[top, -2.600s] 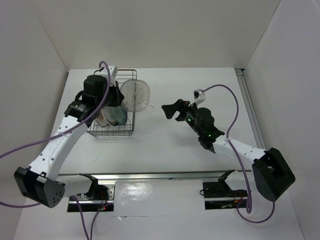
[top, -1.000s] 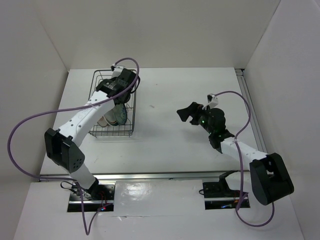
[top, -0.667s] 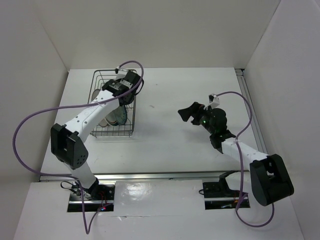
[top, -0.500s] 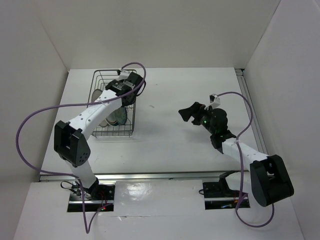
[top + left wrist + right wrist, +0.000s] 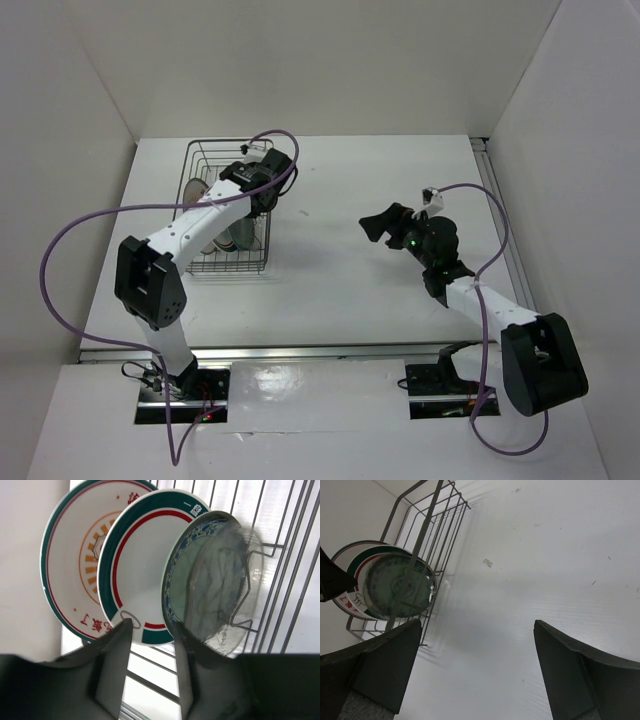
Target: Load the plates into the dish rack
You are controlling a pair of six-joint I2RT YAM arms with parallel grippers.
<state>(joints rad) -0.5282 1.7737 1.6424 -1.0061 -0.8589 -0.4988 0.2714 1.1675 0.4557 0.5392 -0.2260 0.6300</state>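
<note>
Left wrist view looks into the dish rack (image 5: 287,555), where four plates stand on edge in a row between the wires, each overlapping the next. At the end of the row nearest the rack's left side in this view is the large white plate with the orange centre pattern (image 5: 67,565). Next along the rack comes a white plate with a green rim and a red ring (image 5: 142,565), then the blue-green patterned plate (image 5: 175,587). Last is the translucent plate (image 5: 232,575), close against the patterned one and blurred at its edge. The left gripper (image 5: 150,630) hangs just in front of the row, above the rack, its fingers (image 5: 112,665) a little apart with nothing between them. From the top external camera that arm reaches across the rack from its near side. The right gripper (image 5: 378,224) hovers above bare worktop (image 5: 330,290) well to the right of the rack, its fingers (image 5: 580,675) spread wide and empty
</note>
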